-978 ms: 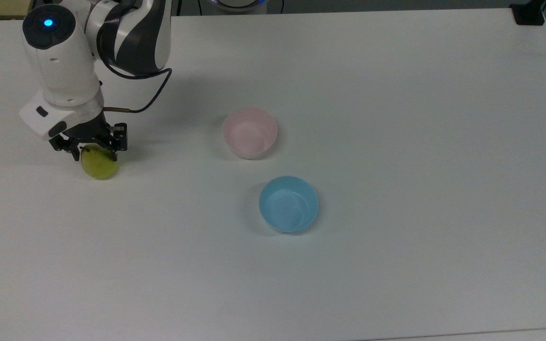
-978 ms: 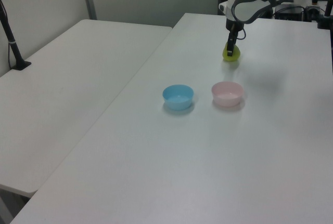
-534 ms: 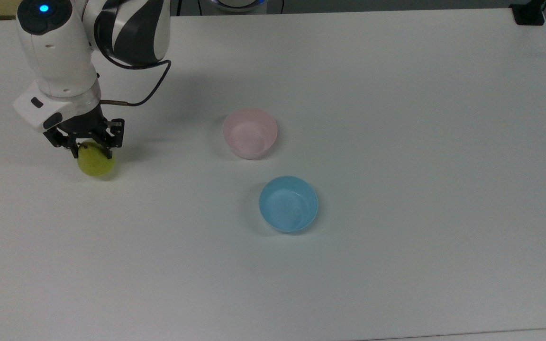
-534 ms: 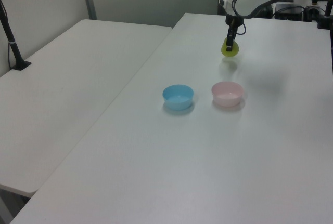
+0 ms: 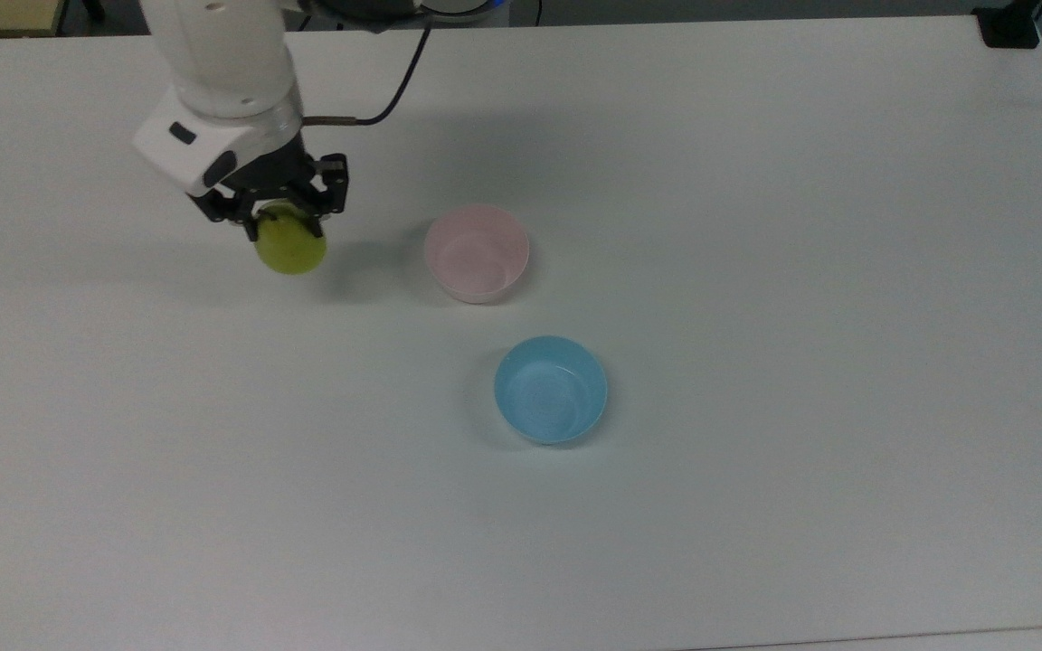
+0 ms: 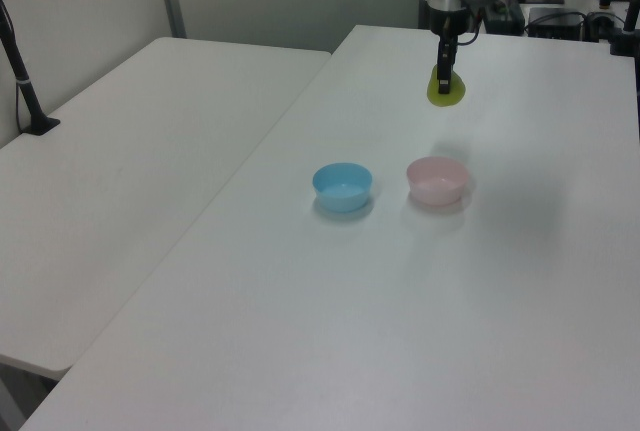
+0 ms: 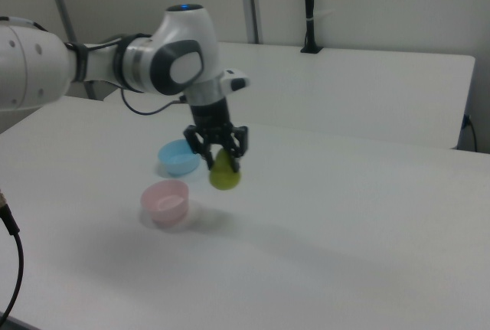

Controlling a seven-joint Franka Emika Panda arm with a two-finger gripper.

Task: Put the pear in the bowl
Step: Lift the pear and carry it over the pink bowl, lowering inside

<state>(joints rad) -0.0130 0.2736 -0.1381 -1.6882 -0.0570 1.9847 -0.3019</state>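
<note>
The yellow-green pear point(image 5: 291, 247) hangs in the air above the white table, with my gripper point(image 5: 279, 217) shut on its narrow top. In the top view it is a short way left of the pale pink bowl point(image 5: 477, 252), which is empty. The left view shows the pear point(image 6: 446, 94) beyond the pink bowl point(image 6: 437, 180), held by the gripper point(image 6: 443, 78). From the right view the pear point(image 7: 224, 174) hovers above and right of the bowl point(image 7: 165, 200), clamped in my gripper point(image 7: 220, 158).
A light blue bowl point(image 5: 551, 389) stands empty on the table point(image 5: 756, 271), below and right of the pink one in the top view. A second white table point(image 6: 130, 151) adjoins on the left view's left. A black clamp point(image 5: 1009, 27) sits at the top view's upper right corner.
My gripper has lifted the pear off the table and carried it toward the top view's right, closer to the pink bowl. Neither bowl has moved.
</note>
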